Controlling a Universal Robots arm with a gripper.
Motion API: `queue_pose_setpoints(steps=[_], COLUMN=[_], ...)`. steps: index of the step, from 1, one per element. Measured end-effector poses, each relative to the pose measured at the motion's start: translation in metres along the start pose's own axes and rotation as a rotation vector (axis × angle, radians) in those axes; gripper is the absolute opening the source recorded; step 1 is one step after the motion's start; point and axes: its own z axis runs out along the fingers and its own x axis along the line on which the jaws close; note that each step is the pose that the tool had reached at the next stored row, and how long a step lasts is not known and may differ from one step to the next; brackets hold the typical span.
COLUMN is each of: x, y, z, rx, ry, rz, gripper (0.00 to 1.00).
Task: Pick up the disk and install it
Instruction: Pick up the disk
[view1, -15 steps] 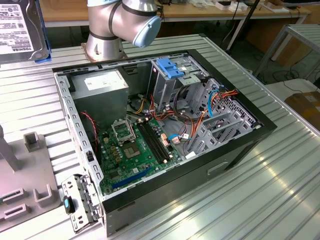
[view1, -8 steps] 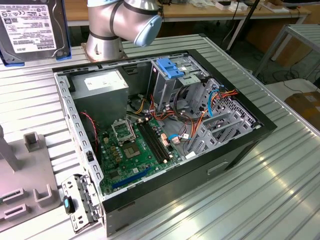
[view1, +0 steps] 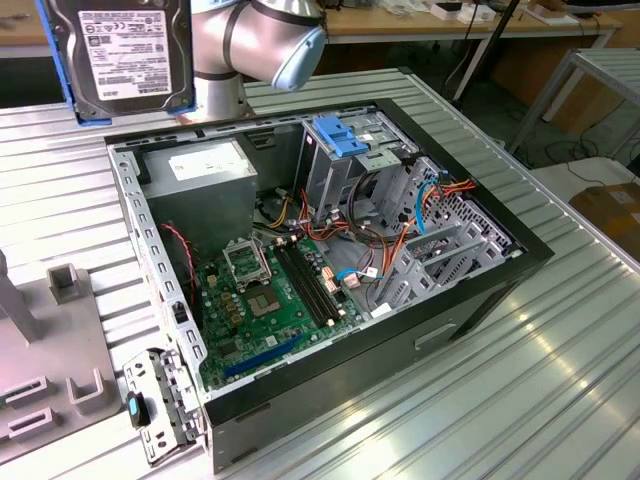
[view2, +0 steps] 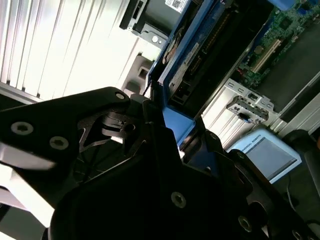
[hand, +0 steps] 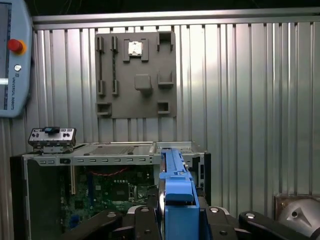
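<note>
Ribbed metal table carries the open computer case. Disk hangs aloft, label outward, above the case's far corner at the exterior view's left. Gripper is clamped on it, blue rail between the fingers. Judged dense, rigid and shock-sensitive, so grip the stiff edges and avoid the label face.

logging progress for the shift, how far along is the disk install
Done: the disk is picked up. In the exterior view it is off the table, upright, with its label facing the camera.
In hand: the gripper has its fingers shut on the disk's blue-railed edge.
Left: the install itself. The disk is held outside the open computer case, not yet inside it.
</note>
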Motion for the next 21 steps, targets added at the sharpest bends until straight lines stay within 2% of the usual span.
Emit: queue_pose_setpoints(steps=[1, 2, 4, 8, 9, 10, 12, 13, 14, 16, 17, 21], x=[-0.0001, -0.0003, -0.001, -0.0016, -0.0019, -0.0023, -0.0025, -0.0028, -0.0032, -0.004, -0.0042, -0.0042], y=[-0.0043, -0.0112, -0.0329, -0.0535, -0.0618, -0.0754, -0.0849, -0.0934, -0.1049, -0.1311, -0.1389, -0.1396], z=[0.0002, 0.0006, 0.0018, 0.0028, 0.0032, 0.0039, 0.0044, 0.0051, 0.0059, 0.0078, 0.0083, 0.0084], rx=[0.0, 0.0001, 0.0001, 0.0, 0.0001, 0.0, 0.0, 0.0, 0.0, 0.0001, 0.0, 0.0001], ry=[0.0, 0.0, 0.0, 0.0, -0.0001, -0.0001, 0.0, 0.0, 0.0, -0.0001, 0.0, -0.0001], rz=[0.0, 0.0, 0.0, 0.0, 0.0, 0.0, 0.0, 0.0, 0.0, 0.0, 0.0, 0.001], gripper=[0.37, 0.37, 0.37, 0.37, 0.37, 0.37, 0.37, 0.37, 0.37, 0.37, 0.37, 0.37])
